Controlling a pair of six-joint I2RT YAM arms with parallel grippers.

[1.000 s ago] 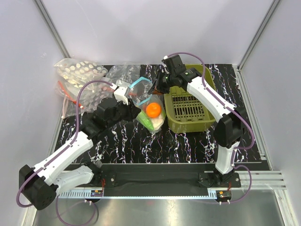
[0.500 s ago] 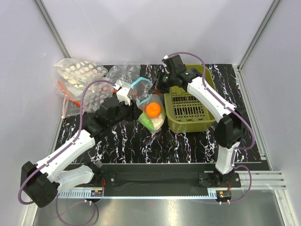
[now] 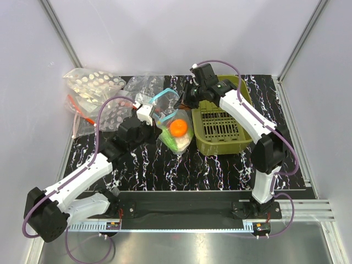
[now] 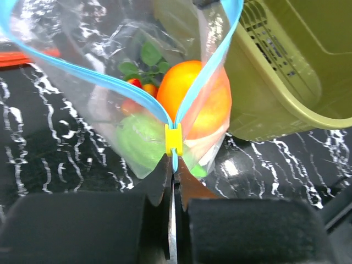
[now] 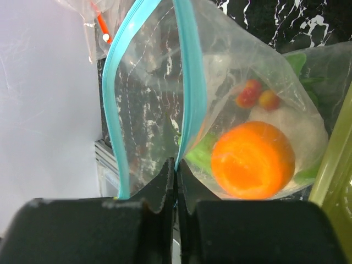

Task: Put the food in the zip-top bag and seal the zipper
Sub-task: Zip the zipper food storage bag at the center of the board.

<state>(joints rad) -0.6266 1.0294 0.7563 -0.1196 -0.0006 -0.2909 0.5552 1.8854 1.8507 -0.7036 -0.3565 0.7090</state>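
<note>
The zip-top bag [image 3: 175, 131] hangs between my two grippers, mouth gaping. Inside lies the food: a round orange piece [image 5: 253, 159], green pieces [image 4: 137, 140], a pale piece and small red bits [image 5: 250, 93]. Its teal-blue zipper [image 4: 204, 77] splits into two strips that meet at a yellow slider [image 4: 174, 140]. My left gripper [image 4: 174, 165] is shut on the zipper's end just below that slider. My right gripper [image 5: 176, 168] is shut on the zipper [image 5: 190, 82] at the other end of the mouth, beside the basket.
An olive-green slotted basket [image 3: 220, 124] stands right of the bag, close against it. At the back left lie a clear bag of white round pieces [image 3: 93, 88], a clear bag with a red-orange strip [image 3: 82, 113] and another crumpled clear bag [image 3: 143, 85].
My left gripper has moved down a little and closed on the zipper's end by the slider. The right arm has held still.
</note>
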